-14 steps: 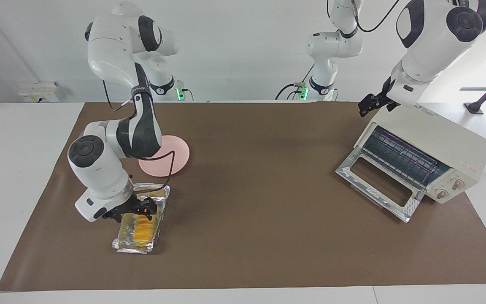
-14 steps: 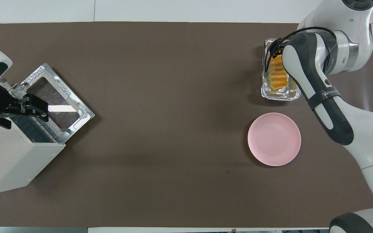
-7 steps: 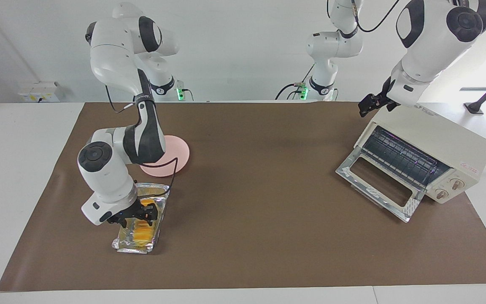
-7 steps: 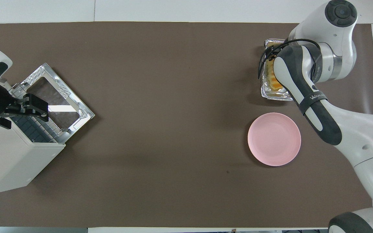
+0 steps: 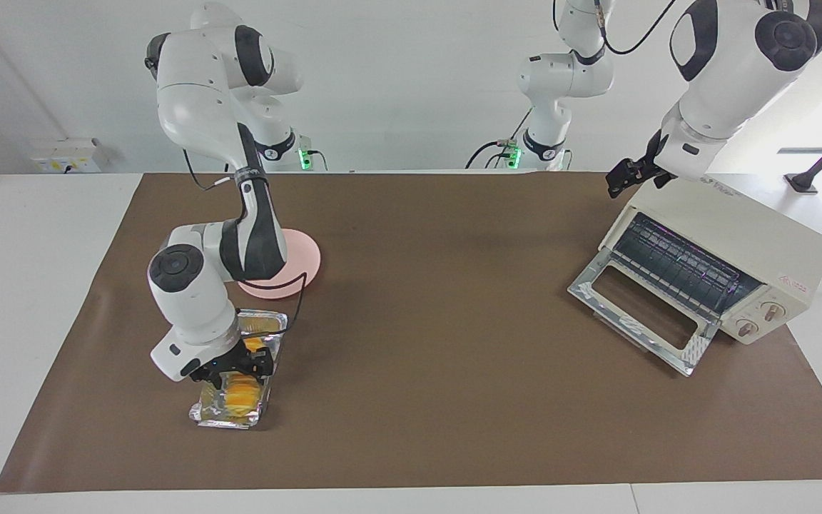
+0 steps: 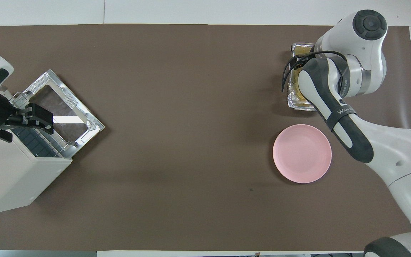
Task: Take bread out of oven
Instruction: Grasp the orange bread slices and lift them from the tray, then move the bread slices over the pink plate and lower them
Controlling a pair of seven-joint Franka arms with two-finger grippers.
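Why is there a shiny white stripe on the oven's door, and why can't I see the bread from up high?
In the overhead view, the oven door's glass mirrors a light, making glare; there the right arm covers the bread. In the facing view, the bread shows in the foil tray under the right gripper, and bright light whitens that picture's right edge.

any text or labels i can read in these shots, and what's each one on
"WANAI..." or similar, white letters on the black band of the right arm; only partly legible.
Red logo on the oven, by its knobs: too small to read.
Grey print on the oven's top near the left gripper: too blurred to read.
Nothing else carries text.
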